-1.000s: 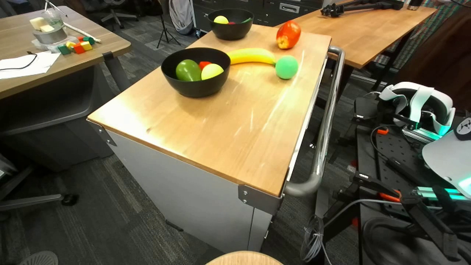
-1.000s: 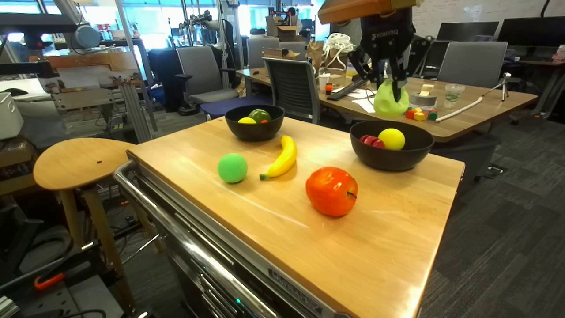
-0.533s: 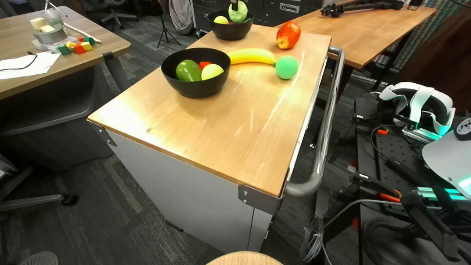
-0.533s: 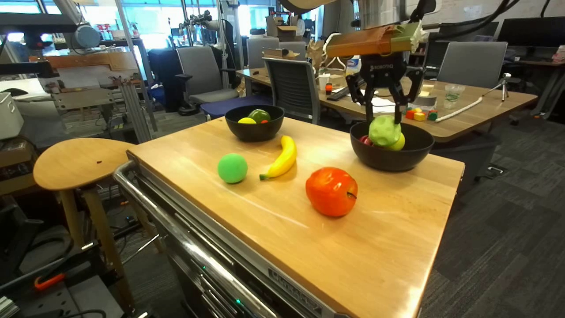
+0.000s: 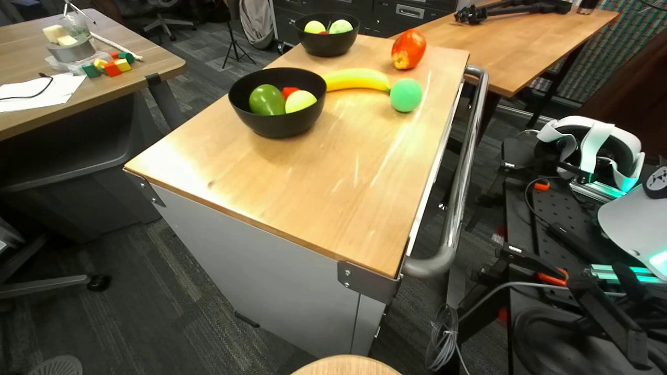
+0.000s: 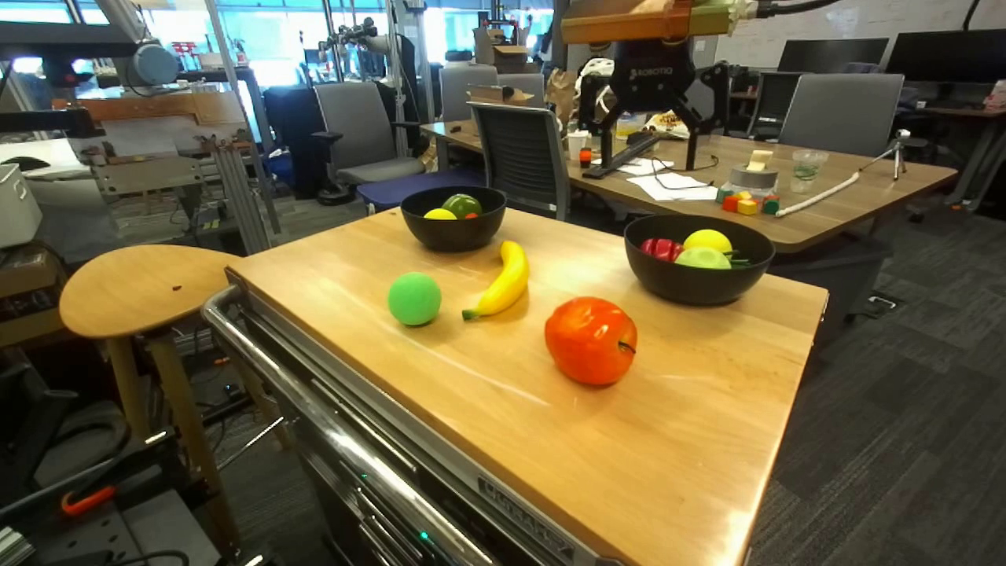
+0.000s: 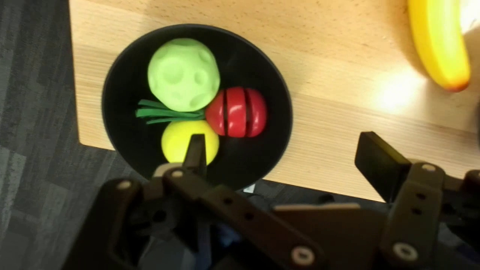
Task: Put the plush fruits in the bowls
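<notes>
I feared an off-centre pinch could roll the smooth round green ball (image 6: 414,299) off the pale wooden tabletop (image 6: 471,369), where the long yellow banana (image 6: 507,283) and glossy round orange-red fruit (image 6: 589,340) lay too. My two-fingered black gripper (image 6: 648,165) hung spread wide and empty, touching nothing, near the round matte-black bowl (image 6: 692,285) holding the dimpled pale-green ball (image 7: 183,75).

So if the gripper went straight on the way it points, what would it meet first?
Probably the black bowl below the gripper; depth is hard to judge, so it might instead be the red fruit inside.
</notes>
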Controlling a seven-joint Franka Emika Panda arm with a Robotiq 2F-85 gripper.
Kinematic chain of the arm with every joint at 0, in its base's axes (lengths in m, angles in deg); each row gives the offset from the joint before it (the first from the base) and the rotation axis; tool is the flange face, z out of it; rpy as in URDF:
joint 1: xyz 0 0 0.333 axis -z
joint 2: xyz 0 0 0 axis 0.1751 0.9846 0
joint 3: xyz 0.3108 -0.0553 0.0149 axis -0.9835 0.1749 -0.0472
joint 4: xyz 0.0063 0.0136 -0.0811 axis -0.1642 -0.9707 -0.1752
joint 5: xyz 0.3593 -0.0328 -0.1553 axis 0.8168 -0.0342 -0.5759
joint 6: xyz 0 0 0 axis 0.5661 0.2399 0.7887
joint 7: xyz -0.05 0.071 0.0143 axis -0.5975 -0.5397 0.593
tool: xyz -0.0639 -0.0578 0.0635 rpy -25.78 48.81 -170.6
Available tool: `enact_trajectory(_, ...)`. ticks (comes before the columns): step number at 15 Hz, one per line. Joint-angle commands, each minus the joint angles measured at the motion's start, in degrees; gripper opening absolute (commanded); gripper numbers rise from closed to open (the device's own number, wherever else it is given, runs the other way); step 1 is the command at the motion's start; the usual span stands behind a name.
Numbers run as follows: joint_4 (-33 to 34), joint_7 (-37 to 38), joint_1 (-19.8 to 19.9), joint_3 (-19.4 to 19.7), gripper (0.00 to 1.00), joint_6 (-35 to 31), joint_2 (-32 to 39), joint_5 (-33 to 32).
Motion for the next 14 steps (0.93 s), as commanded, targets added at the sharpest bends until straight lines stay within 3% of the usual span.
enact_trajectory(1, -7.14, -9.23, 3.41, -2.27, 1.00, -0.01, -6.12, 8.37)
enact_trajectory(3, -3.72, -6.60, 1.59, -0.45, 1.00, 0.61, -3.22, 6.64)
enact_trajectory(6, -5.27, -8.12, 2.32, -0.25, 1.00, 0.61, -4.29, 7.94)
enact_trajectory(14, -13.40, -8.73, 2.01, 1.81, 1.00, -3.64, -4.70, -0.14)
